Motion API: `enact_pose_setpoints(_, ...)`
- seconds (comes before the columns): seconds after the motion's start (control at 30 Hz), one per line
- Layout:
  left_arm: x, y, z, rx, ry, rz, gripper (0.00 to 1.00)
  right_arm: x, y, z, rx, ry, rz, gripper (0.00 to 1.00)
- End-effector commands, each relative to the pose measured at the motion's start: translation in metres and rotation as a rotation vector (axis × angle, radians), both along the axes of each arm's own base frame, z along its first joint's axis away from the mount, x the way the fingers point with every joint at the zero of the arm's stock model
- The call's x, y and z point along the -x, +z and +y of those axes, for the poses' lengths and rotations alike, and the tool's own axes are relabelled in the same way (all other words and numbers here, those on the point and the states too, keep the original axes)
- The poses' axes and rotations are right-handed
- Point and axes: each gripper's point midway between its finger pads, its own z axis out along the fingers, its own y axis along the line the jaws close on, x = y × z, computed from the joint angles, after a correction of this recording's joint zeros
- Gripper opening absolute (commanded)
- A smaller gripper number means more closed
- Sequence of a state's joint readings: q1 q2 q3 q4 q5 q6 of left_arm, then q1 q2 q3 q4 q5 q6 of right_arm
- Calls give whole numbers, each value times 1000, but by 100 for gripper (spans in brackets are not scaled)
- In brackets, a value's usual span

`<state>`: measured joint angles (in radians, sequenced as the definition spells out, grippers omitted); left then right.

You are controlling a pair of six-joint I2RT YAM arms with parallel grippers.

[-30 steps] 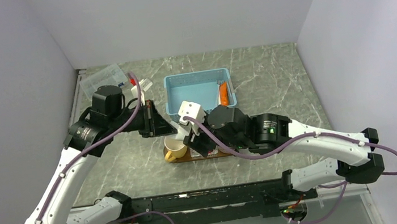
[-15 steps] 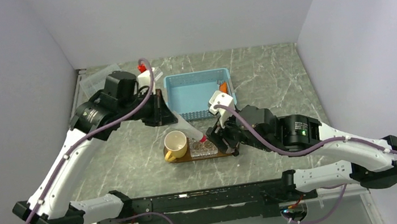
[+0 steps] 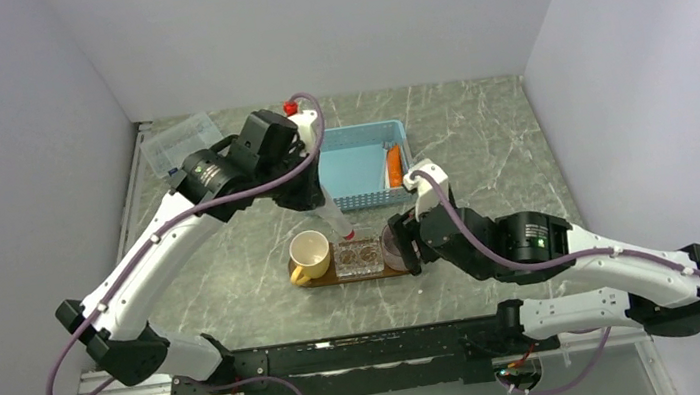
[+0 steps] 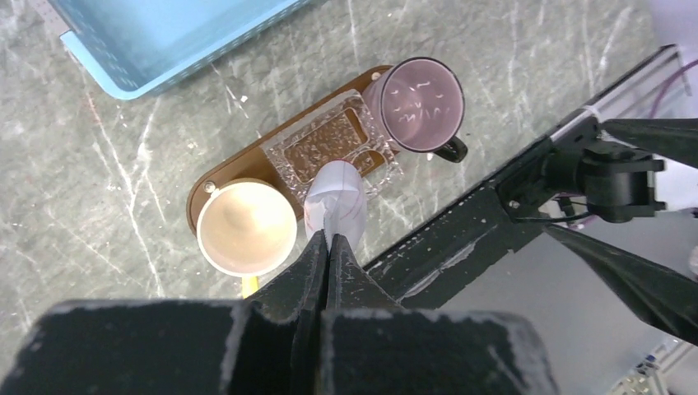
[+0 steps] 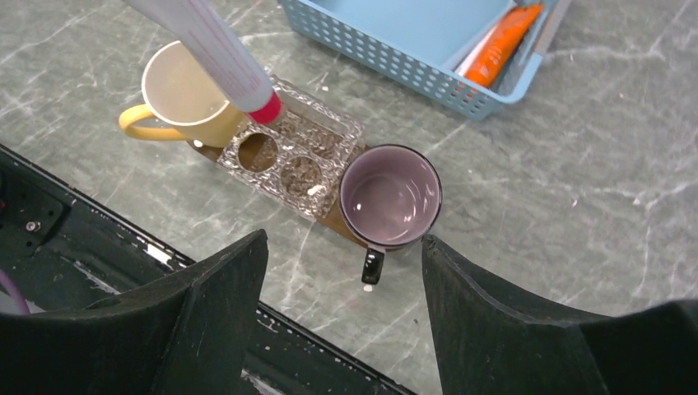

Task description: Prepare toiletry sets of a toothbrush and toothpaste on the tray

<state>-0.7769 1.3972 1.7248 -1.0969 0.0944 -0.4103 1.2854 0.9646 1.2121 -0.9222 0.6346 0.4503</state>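
Marbled tabletop (image 3: 479, 131); left gripper (image 4: 328, 243) pinches tube (image 4: 336, 197) (red-capped), seemingly over tray (image 4: 239, 164)

yellow mug (image 5: 183, 86) left, purple mug (image 5: 391, 196) right, clear holder (image 5: 288, 156) between those 2, blue basket (image 5: 395, 62) farther back.

We see the tray (image 4: 234, 164), a dark brown oblong board, lying flat near the worktop's near edge, about mid-width. The toothpaste tube (image 5: 218, 49), white with a red cap, hangs tilted with its cap down over the tray, pinched by the left end effector (image 4: 328, 243). The toothbrush (image 5: 471, 58), thin and white, lies toward the far edge.
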Motion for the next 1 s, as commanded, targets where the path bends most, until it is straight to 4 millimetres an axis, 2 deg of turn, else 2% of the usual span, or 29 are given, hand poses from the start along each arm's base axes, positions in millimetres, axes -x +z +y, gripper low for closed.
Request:
enact_pose_setpoints(0.0, -6, 4, -1, -58, 25, -56, 0, -1, -2, -20, -63, -107, 10, 71)
enact_pose_setpoints(0.17, -10, -11, -8, -134, 39, -77, 0, 0, -11, -25, -68, -135, 23, 72)
enact_pose_setpoints(0.4, -11, -27, -20, -143, 23, -63, 0, 3, -16, -21, -84, -121, 45, 72)
enact_pose_setpoints(0.97, -25, -37, -31, -171, 27, -83, 0, 7, -23, -29, -106, -136, 61, 72)
